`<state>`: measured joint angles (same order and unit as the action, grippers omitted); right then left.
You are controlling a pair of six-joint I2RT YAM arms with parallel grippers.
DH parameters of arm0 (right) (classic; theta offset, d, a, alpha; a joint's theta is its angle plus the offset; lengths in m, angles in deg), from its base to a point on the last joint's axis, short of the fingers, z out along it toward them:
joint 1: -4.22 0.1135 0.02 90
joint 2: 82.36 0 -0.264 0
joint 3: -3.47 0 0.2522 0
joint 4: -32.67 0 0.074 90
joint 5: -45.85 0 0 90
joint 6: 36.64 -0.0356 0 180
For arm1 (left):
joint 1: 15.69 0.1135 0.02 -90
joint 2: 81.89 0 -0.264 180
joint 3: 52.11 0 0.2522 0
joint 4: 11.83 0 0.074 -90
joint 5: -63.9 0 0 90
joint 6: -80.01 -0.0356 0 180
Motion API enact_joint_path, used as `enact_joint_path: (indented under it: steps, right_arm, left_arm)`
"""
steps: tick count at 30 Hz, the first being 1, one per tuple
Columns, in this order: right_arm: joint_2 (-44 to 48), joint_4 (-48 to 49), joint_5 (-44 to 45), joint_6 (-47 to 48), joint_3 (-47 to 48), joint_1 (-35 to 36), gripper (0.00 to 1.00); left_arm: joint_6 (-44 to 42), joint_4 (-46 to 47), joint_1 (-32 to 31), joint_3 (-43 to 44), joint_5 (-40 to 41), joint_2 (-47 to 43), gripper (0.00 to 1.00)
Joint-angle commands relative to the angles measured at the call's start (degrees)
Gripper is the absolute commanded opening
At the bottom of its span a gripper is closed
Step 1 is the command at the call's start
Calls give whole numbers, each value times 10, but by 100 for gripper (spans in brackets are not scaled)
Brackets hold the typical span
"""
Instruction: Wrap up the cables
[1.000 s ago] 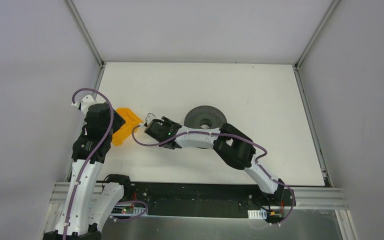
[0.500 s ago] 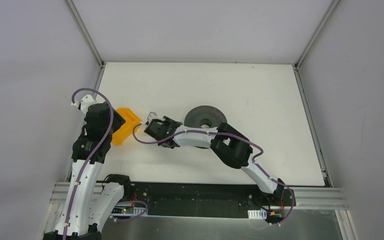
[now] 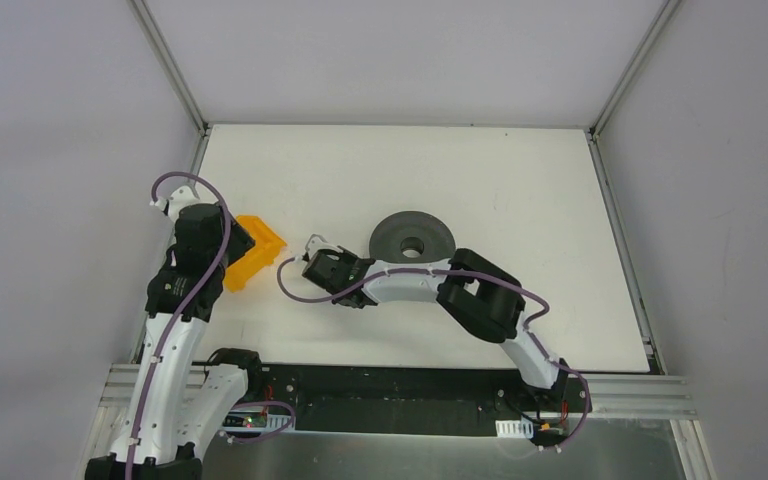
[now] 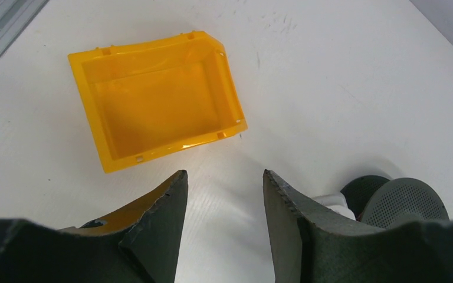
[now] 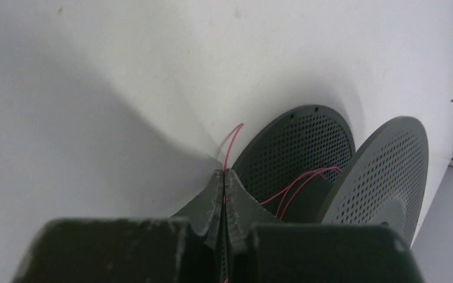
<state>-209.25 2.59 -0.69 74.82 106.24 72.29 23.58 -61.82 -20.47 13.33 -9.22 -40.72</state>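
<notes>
The wire [image 5: 233, 137], hair-thin, light and floppy, is probably slippery; right gripper [image 5: 224, 177] jaws pinch it near its free end beside the spool [image 5: 298, 150]. Left gripper [image 4: 221, 186] jaws gape, empty.

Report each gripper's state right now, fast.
Left gripper: open, holding nothing.
Right gripper: shut on the thin reddish wire.

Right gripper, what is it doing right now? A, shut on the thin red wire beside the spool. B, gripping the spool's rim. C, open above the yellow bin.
A: the right gripper is pressed shut with the red wire poking out between its fingers, next to the spool.
</notes>
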Motion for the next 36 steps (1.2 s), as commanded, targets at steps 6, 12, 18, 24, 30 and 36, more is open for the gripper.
enact_joint_path:
  steps: [6,12,18,24,30,36]
  right_arm:
    - [133,148,-23,-54,-150,36,0]
    - [202,243,-35,-109,-254,49,0]
    - [280,356,-44,-180,-365,50,0]
    - [334,432,-36,-258,-456,49,0]
    - [379,515,-27,-311,-538,49,0]
    - [417,582,-11,-369,-596,41,0]
  left_arm:
    - [-43,27,6,38,-115,65,47]
    - [-74,43,-2,71,-210,134,45]
    - [-93,69,-72,96,-202,184,45]
    - [-94,101,-154,116,-218,234,43]
    - [-77,138,-229,135,-228,302,38]
    - [-57,205,-279,125,-264,372,31]
